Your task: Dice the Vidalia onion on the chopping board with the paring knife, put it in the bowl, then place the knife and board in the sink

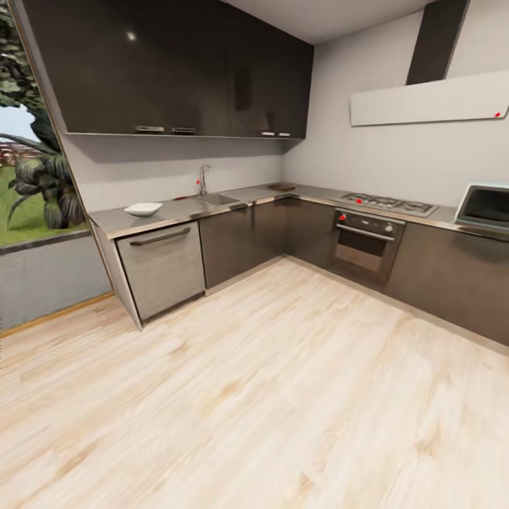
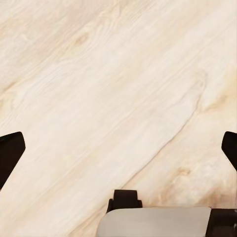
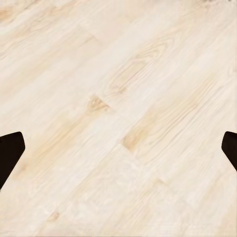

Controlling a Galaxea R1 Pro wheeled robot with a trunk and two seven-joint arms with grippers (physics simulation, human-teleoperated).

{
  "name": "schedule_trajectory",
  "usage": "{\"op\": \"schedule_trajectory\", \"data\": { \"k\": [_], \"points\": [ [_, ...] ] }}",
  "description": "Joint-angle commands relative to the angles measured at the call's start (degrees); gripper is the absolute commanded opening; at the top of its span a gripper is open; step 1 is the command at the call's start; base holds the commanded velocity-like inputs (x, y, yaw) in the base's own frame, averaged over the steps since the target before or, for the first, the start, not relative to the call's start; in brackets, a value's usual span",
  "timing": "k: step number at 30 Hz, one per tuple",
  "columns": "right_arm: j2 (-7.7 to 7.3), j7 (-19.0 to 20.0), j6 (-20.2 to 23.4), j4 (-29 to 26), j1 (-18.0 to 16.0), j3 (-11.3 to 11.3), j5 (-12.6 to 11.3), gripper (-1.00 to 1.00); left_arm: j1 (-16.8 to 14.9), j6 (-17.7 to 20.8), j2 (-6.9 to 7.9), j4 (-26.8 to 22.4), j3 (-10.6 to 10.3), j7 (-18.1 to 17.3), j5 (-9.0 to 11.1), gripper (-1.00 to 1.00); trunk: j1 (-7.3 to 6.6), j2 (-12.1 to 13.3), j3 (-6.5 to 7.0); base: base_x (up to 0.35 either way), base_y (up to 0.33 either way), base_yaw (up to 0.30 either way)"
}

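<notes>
Floor (image 1: 268,396): pale wood, wide and bare, between robot and counter.
Countertop (image 1: 177,210): grey, L-shaped, far across the room.
Sink (image 1: 219,200): set in the countertop's back edge, under the tap (image 1: 203,179). Onion inside, too far to see.
Bowl (image 1: 143,209): white, near the countertop's left end.
Chopping board (image 1: 281,186): dark, at the countertop's inner corner.
Left gripper (image 2: 118,148): spread wide, holding nothing, over floor.
Right gripper (image 3: 118,148): spread wide, holding nothing.
Step now: roll straight to the sink, stop close, arms kept low.
</notes>
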Motion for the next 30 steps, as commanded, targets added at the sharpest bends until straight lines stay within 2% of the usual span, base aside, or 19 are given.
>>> {"op": "schedule_trajectory", "data": {
  "k": [1,30],
  "points": [
    [0.01,-0.18,-0.16,0.04,-0.02,0.01,0.01,1.00,0.03,-0.07,-0.05,-0.08,0.07,0.03,0.02,1.00,0.03,-0.02,-0.04,0.318,-0.088,0.127],
    [0.01,-0.18,-0.19,0.04,-0.02,0.05,0.01,1.00,0.03,-0.07,-0.21,-0.13,0.07,0.03,-0.09,1.00,0.03,-0.02,-0.04,0.318,-0.095,0.127]
  ]
}}
